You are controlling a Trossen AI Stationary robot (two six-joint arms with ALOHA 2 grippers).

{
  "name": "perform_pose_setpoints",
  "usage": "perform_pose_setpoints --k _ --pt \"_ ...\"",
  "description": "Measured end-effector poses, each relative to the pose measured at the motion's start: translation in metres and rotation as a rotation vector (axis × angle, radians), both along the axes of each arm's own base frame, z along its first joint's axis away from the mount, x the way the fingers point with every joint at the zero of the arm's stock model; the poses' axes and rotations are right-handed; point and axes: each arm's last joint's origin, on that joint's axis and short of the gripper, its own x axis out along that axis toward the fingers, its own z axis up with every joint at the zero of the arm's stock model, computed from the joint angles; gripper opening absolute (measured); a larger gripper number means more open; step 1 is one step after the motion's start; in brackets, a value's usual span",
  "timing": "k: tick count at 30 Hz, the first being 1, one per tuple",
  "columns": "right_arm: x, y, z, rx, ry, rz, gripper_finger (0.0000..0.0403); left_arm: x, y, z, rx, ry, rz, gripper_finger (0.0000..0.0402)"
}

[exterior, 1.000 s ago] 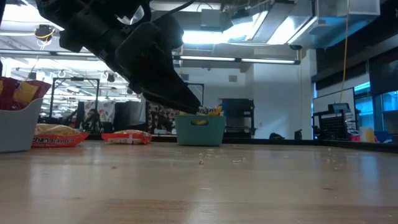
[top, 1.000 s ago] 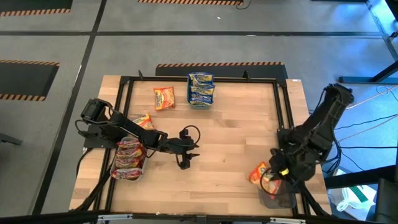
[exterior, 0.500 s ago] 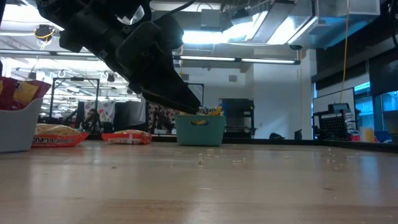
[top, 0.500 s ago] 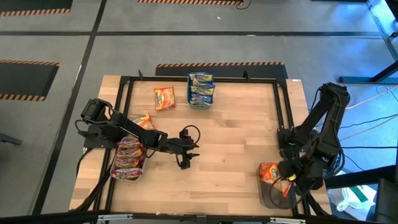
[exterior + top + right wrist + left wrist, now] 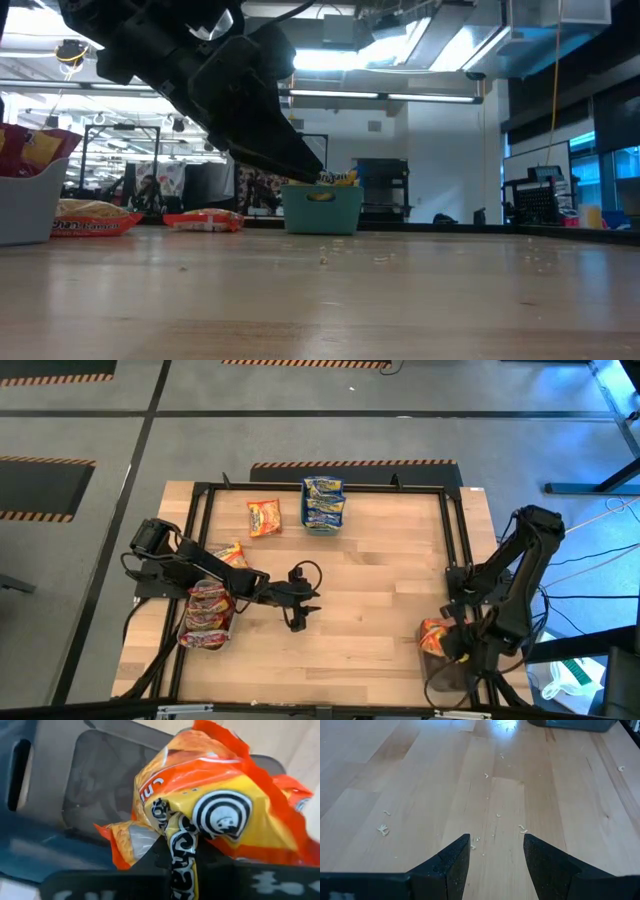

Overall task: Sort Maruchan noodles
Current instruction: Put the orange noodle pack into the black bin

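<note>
A: Right gripper [image 5: 181, 851], status? 
B: At the near right corner of the pale wooden worktop [image 5: 370, 580]. Its fingers are clenched on a crinkly orange-and-yellow plastic noodle packet [image 5: 210, 810], pinched at a folded edge. The packet hangs over a dark grey plastic tray [image 5: 75, 785]; in the high view it shows at that same corner [image 5: 436, 637], beside the arm.

A: Left gripper [image 5: 495, 852]? 
B: Over the middle of the worktop, a little left of centre [image 5: 298, 618]. Fingers spread apart, grasping nothing; bare wood with small noodle crumbs [image 5: 383, 828] shows between them.

A: Other packets? 
B: Blue-and-yellow packets [image 5: 324, 500] stand in a teal plastic bin [image 5: 321, 209] at the far edge, centre. One loose orange packet [image 5: 264, 517] lies flat just left of that bin. A second loose orange packet [image 5: 230, 553] lies farther left, beside the left arm. A stack of red-pink packets [image 5: 206, 614] sits in a light grey tray [image 5: 28, 205] at the near left.

A: Low view? 
B: The left arm's dark body fills the upper left. Two flat packets lie on the worktop between the grey tray and the teal bin.
</note>
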Motion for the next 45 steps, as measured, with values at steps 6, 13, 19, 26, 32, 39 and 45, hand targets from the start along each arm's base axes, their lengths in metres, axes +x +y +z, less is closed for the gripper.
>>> perform_pose_setpoints --k 6,13,19,26,32,39,45 --pt "0.001 0.000 0.020 -0.031 -0.020 0.015 0.0011 0.000 0.000 0.000 -0.001 0.000 0.001 0.0180" --pt "-0.001 -0.004 0.038 -0.067 0.019 0.023 0.0013 0.000 0.000 0.000 -0.001 0.000 0.001 0.0180" --pt "0.001 0.001 0.030 -0.098 0.051 0.098 0.0014 0.000 0.001 0.000 0.001 0.001 0.002 0.0180" --pt "0.010 0.017 0.010 -0.201 0.010 0.120 0.0014 0.000 0.001 0.000 0.002 0.001 0.001 0.0180" --pt "0.017 0.028 -0.014 -0.285 0.067 0.022 0.0014 0.000 0.001 0.000 0.001 0.001 0.001 0.0180" --pt "0.019 0.032 -0.030 -0.371 0.126 -0.052 0.0015 0.000 0.001 0.000 0.001 0.001 0.001 0.0180" --pt "0.017 0.031 -0.031 -0.390 0.146 -0.117 0.0046 0.000 0.000 0.000 -0.003 0.002 -0.003 0.0180"
